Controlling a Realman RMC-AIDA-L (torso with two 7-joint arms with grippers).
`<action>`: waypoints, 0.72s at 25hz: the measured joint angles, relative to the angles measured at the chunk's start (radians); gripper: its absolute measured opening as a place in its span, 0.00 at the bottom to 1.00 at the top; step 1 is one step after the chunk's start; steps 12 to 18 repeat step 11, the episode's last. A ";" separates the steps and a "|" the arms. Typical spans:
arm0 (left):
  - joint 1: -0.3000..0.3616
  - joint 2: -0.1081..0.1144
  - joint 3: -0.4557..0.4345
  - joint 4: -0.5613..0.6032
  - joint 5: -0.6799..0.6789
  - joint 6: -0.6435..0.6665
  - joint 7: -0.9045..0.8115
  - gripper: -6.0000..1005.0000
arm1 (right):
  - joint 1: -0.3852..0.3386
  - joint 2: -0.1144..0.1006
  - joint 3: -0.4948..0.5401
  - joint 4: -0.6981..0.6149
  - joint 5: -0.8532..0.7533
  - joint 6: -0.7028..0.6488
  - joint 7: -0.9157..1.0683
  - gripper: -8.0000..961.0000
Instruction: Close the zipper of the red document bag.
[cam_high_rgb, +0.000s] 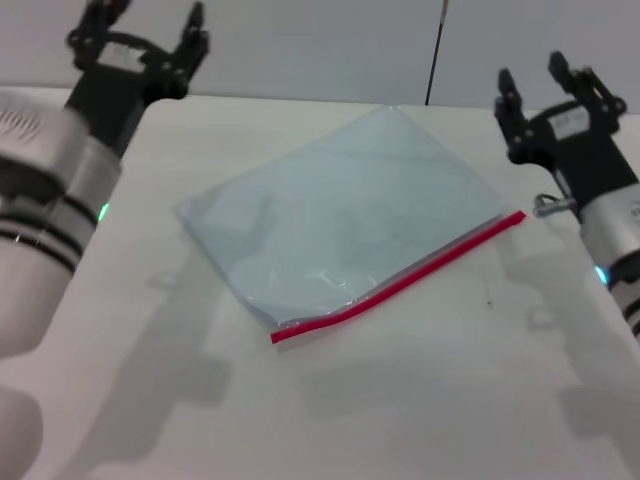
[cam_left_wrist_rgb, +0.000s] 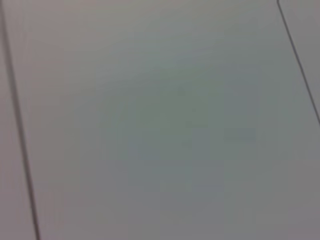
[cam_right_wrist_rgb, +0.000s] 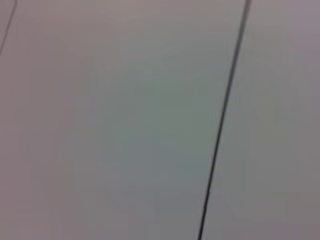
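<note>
The red document bag (cam_high_rgb: 345, 225), a flat translucent pale blue-grey pouch, lies at an angle in the middle of the white table (cam_high_rgb: 450, 400). Its zipper (cam_high_rgb: 400, 281), a thin bright red strip, runs along the bag's near right edge from the front corner to the right corner. My left gripper (cam_high_rgb: 150, 25) is raised at the far left of the table, open and empty, well away from the bag. My right gripper (cam_high_rgb: 535, 80) is raised at the far right, open and empty, beyond the zipper's right end. Both wrist views show only a plain grey wall.
A grey wall with a thin dark vertical seam (cam_high_rgb: 435, 50) stands behind the table. The table's far edge (cam_high_rgb: 300, 98) runs just behind the bag. A tiny dark speck (cam_high_rgb: 489, 302) lies on the table right of the zipper.
</note>
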 joint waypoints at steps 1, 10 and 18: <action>-0.004 -0.001 0.009 -0.034 -0.001 -0.054 -0.018 0.77 | 0.011 0.001 -0.024 0.060 0.024 0.055 0.063 0.56; -0.053 -0.003 0.092 -0.179 -0.104 -0.148 -0.015 0.77 | 0.033 0.004 -0.072 0.189 0.100 0.144 0.116 0.56; -0.051 -0.003 0.100 -0.184 -0.105 -0.160 -0.011 0.77 | 0.030 0.003 -0.073 0.191 0.102 0.156 0.116 0.56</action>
